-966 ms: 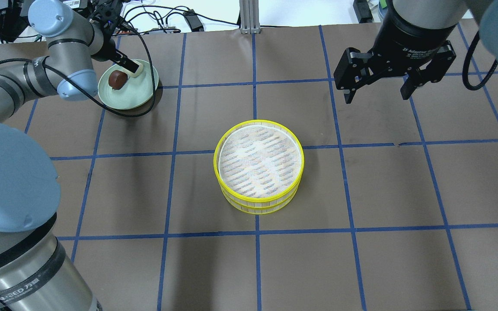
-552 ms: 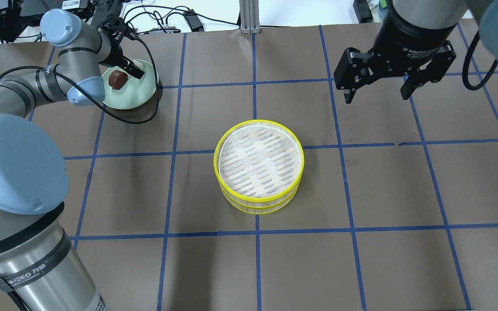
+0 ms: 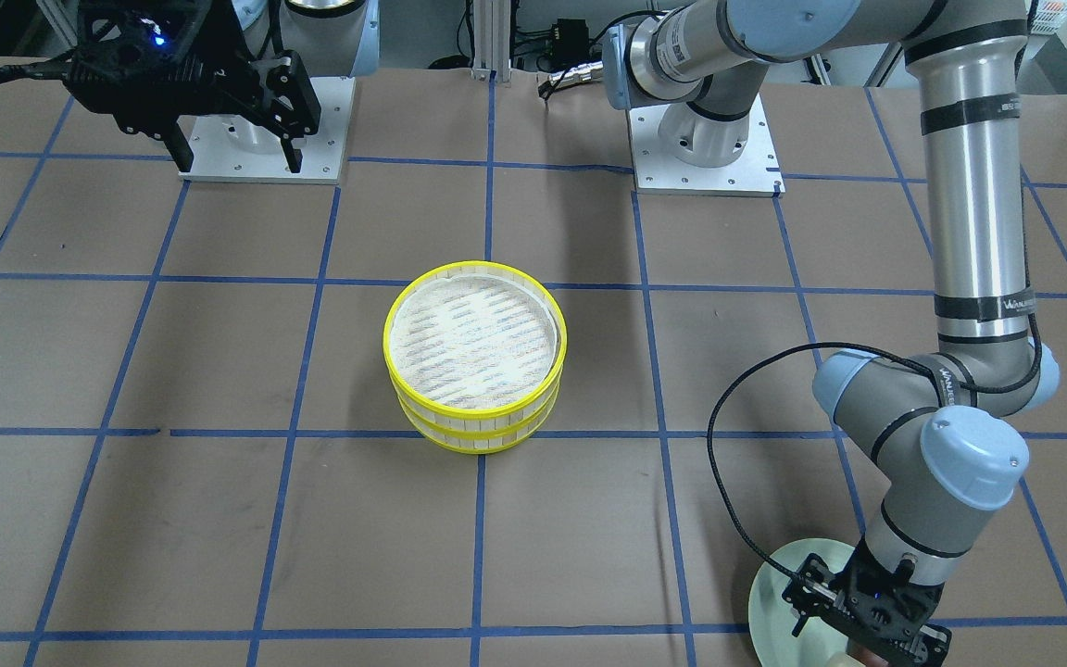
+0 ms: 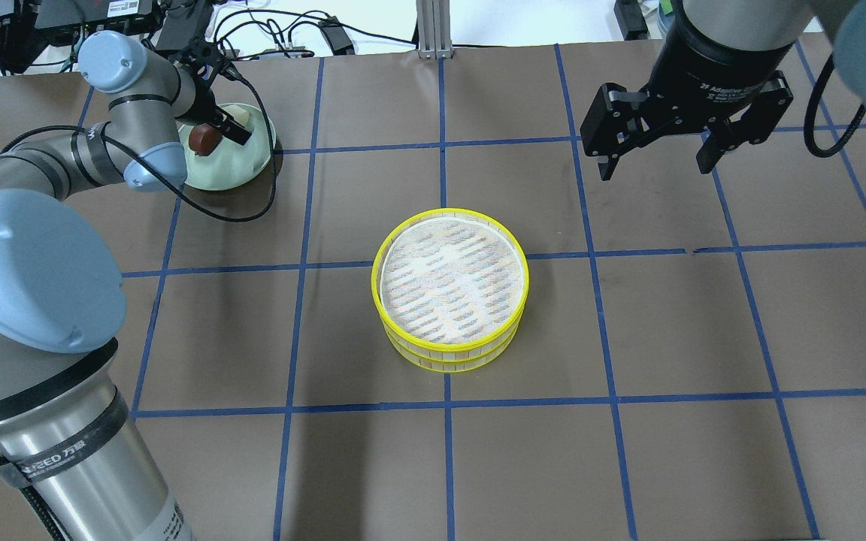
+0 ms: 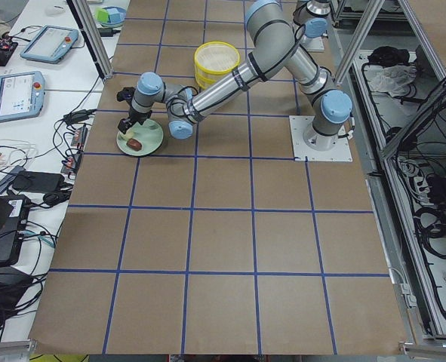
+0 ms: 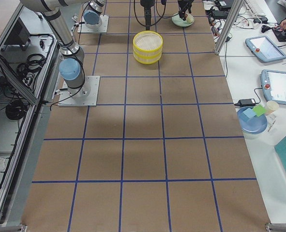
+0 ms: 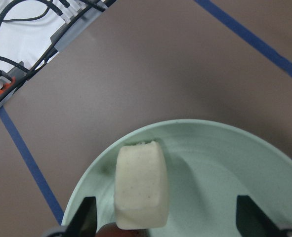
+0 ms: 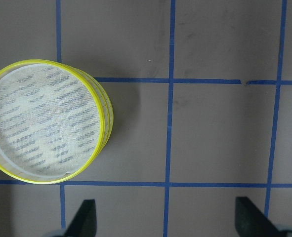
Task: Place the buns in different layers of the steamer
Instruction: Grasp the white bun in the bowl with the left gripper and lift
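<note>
The steamer (image 4: 449, 289) stands mid-table, two stacked yellow-rimmed tiers, its top floor bare; it also shows in the front view (image 3: 475, 357) and the right wrist view (image 8: 47, 121). The cream-white bun (image 7: 141, 190) and the dark brown bun (image 4: 205, 139) lie on a pale green plate (image 4: 249, 161) at the far left. My left gripper (image 7: 168, 222) is open just above the plate, with the cream bun between its fingers' line and slightly ahead of them. My right gripper (image 4: 657, 159) is open and empty, high above the table right of and beyond the steamer.
Cables and electronics lie beyond the table's far edge (image 4: 275, 37). An aluminium post (image 4: 433, 30) stands at the far middle. The left arm's black cable (image 4: 252, 210) loops beside the plate. Blue tape lines grid the brown table.
My left arm has lowered its open gripper toward the plate, with only a slight shift sideways. The right arm and steamer are unmoved.
</note>
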Robot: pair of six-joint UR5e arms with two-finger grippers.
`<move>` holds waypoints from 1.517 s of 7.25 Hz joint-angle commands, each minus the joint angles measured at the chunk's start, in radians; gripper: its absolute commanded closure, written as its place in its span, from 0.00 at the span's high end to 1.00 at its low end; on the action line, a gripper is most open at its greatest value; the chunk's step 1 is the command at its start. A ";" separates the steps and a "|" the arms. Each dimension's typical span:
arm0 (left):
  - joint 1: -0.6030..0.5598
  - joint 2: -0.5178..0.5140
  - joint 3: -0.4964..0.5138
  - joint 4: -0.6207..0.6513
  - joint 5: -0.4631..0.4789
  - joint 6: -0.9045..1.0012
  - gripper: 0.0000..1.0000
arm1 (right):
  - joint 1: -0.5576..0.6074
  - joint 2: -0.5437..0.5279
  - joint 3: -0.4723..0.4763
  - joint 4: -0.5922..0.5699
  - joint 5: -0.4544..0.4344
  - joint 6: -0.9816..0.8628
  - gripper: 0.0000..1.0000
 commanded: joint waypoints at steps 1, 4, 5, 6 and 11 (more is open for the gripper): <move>0.001 -0.011 0.002 0.001 0.000 0.001 0.90 | 0.000 0.000 0.000 0.000 0.000 0.000 1.00; 0.001 -0.010 0.002 0.001 0.009 0.001 0.17 | 0.000 0.000 0.000 0.000 0.000 0.000 1.00; 0.001 -0.004 0.002 0.001 0.014 0.036 0.00 | 0.000 0.000 0.000 0.000 0.000 0.000 1.00; 0.001 0.012 0.002 0.000 0.018 0.078 0.00 | 0.000 0.000 0.000 0.000 0.000 0.000 1.00; -0.001 0.151 -0.030 -0.089 0.038 -0.043 0.00 | 0.035 0.073 0.030 -0.069 0.015 0.014 1.00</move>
